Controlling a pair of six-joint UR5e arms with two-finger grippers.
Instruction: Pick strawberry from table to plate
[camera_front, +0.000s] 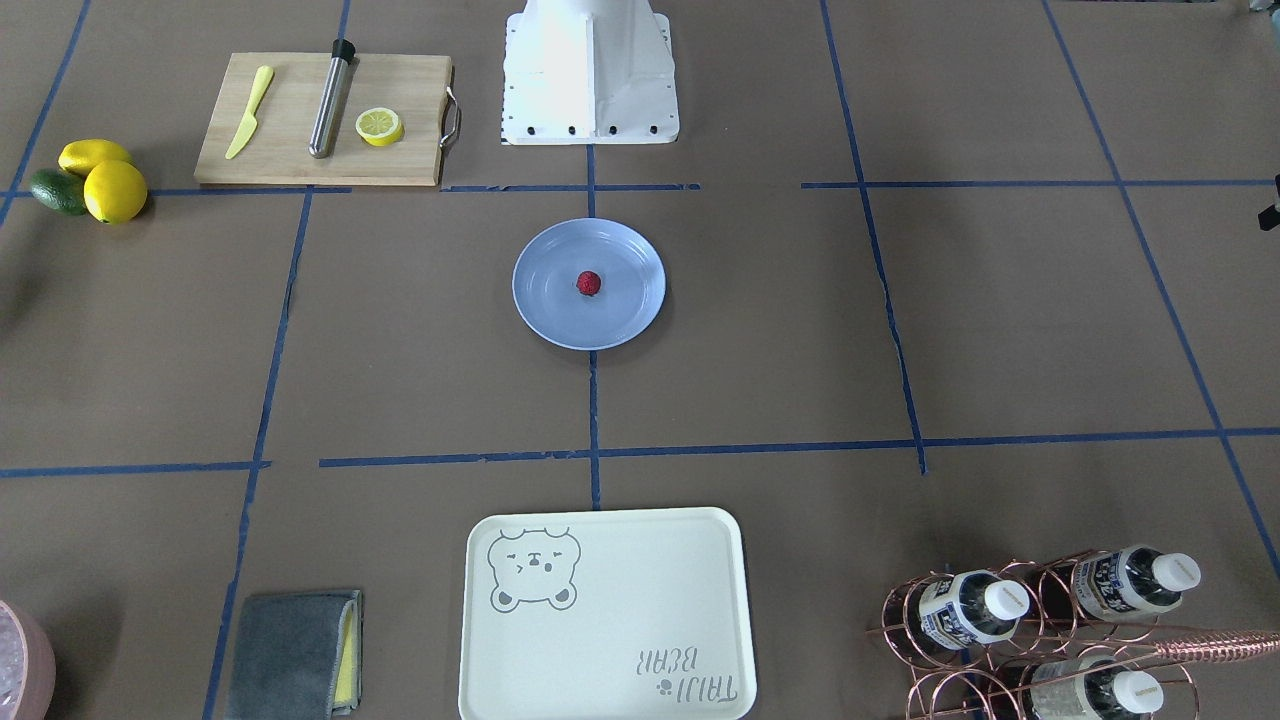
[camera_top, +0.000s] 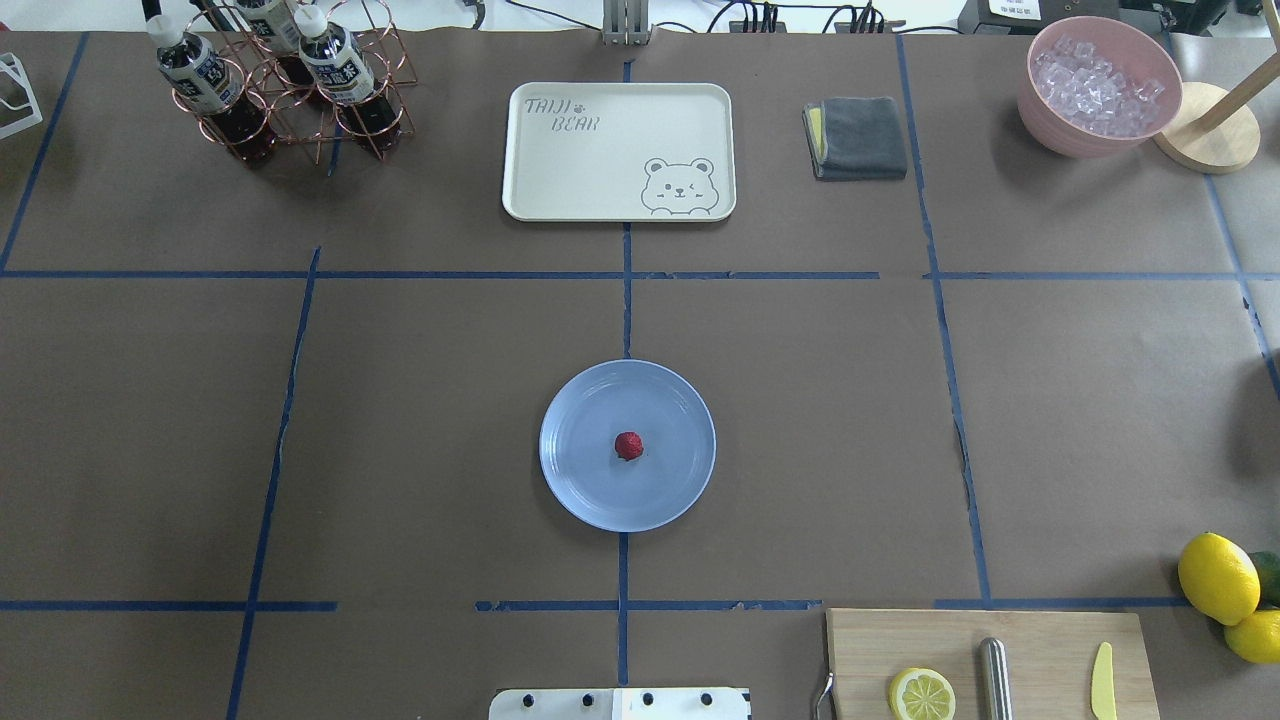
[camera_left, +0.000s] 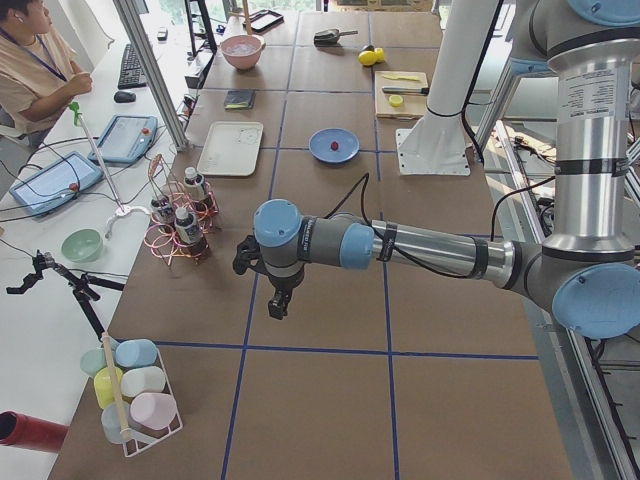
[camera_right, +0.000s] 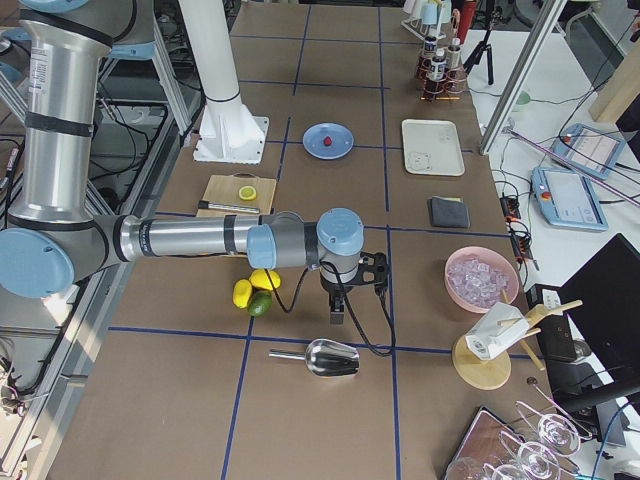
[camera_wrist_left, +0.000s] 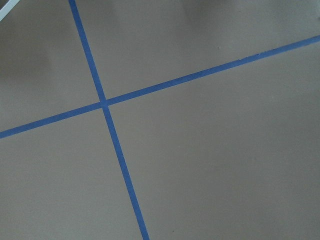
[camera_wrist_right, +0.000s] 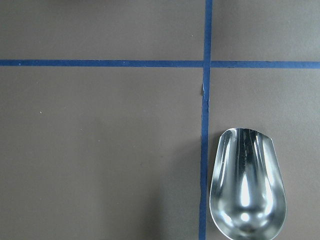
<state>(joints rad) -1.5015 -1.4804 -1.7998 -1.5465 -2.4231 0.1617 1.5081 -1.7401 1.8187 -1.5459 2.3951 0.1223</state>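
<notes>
— Red strawberry (camera_top: 628, 446) is sitting mid-frame on the plate (camera_top: 580, 480); placing looks finished.
— Left gripper (camera_left: 279, 303) and right gripper (camera_right: 337, 312) are hanging well off; open or closed, I cannot tell. Likely nothing is remaining.

Left gripper (camera_left: 278, 305), right gripper (camera_right: 337, 314): open or closed unreadable; scoop (camera_wrist_right: 247, 185) handle cropped.
</notes>
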